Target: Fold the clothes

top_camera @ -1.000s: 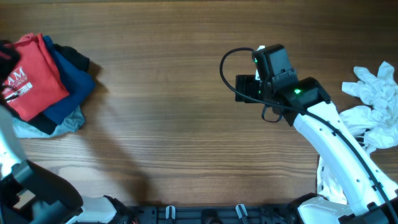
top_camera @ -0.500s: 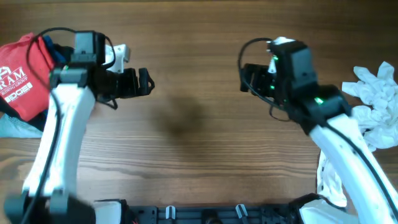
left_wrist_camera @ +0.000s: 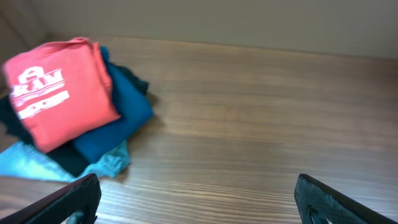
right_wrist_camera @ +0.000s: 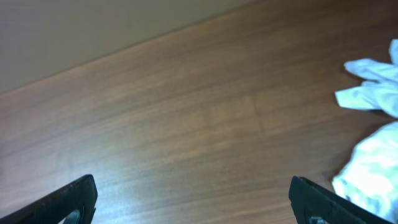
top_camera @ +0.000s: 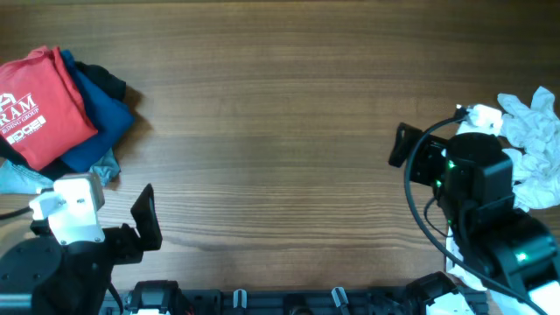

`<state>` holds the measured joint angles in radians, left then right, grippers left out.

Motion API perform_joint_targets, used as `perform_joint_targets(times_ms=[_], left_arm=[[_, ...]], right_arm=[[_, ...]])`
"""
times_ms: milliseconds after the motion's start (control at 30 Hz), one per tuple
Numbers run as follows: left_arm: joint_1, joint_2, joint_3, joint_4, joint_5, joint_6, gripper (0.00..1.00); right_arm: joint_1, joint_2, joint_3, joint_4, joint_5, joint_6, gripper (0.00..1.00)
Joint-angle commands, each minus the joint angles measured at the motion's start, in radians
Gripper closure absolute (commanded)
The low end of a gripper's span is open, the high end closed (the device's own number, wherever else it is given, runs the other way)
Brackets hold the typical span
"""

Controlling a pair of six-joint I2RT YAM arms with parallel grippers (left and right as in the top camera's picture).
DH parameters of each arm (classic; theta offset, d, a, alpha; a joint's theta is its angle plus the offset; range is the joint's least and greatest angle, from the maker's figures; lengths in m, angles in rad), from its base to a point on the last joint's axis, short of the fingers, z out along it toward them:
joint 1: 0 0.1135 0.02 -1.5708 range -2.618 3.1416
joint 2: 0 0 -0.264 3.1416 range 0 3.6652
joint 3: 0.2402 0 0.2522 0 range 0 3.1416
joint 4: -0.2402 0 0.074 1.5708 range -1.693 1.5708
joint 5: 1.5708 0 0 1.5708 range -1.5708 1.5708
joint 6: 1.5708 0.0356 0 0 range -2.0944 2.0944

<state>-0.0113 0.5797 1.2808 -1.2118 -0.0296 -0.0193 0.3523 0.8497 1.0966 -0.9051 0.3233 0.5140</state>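
Note:
The red T-shirt point(top_camera: 39, 109) with white lettering lies folded on top of a pile of clothes at the table's far left. It also shows in the left wrist view point(left_wrist_camera: 59, 93), up and to the left of the fingers. My left gripper point(top_camera: 146, 217) is open and empty, high at the front left, well short of the pile; in its own view it point(left_wrist_camera: 199, 208) has bare wood between its jaws. My right gripper point(top_camera: 404, 146) is open and empty at the right, and in its own view it point(right_wrist_camera: 196, 205) is over bare wood.
Under the red shirt lie a blue garment point(top_camera: 101, 114), a black one point(top_camera: 107, 80) and a light blue one point(top_camera: 26, 179). A heap of white clothes point(top_camera: 529, 149) lies at the right edge, also in the right wrist view point(right_wrist_camera: 373, 124).
Both arms have drawn back from the middle of the table toward the front edge, the left to the front left, the right to the right side. The pile has not moved.

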Motion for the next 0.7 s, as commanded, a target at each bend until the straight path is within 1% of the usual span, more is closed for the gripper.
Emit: perform_joint_targets(times_ms=[0,300,333,433,467,600,667], left_arm=[[0.0,-0.004,-0.059,0.006,-0.095,0.015,0.0],[0.0,0.008,-0.06,-0.023,-0.088,0.012,0.0],[0.0,0.008,-0.06,-0.024,-0.088,0.012,0.0],[0.0,0.008,-0.06,-0.024,-0.088,0.012,0.0],[0.0,0.008,-0.06,-0.024,-0.088,0.012,0.0],[0.0,0.008,-0.06,-0.024,-0.088,0.012,0.0],[0.0,0.008,-0.06,-0.024,-0.088,0.012,0.0]], right_arm=[[0.0,-0.001,-0.089,0.083,-0.029,0.037,0.0],[0.0,-0.003,-0.089,0.077,-0.079,0.039,0.01],[0.0,-0.003,-0.089,0.077,-0.103,0.039,0.0],[0.0,-0.001,-0.089,0.077,-0.255,0.039,0.0],[0.0,0.001,-0.089,0.077,-0.269,0.039,0.0],[0.0,0.018,-0.089,0.059,-0.249,0.035,0.0],[0.0,0.029,-0.089,0.084,-0.241,0.035,0.0]])
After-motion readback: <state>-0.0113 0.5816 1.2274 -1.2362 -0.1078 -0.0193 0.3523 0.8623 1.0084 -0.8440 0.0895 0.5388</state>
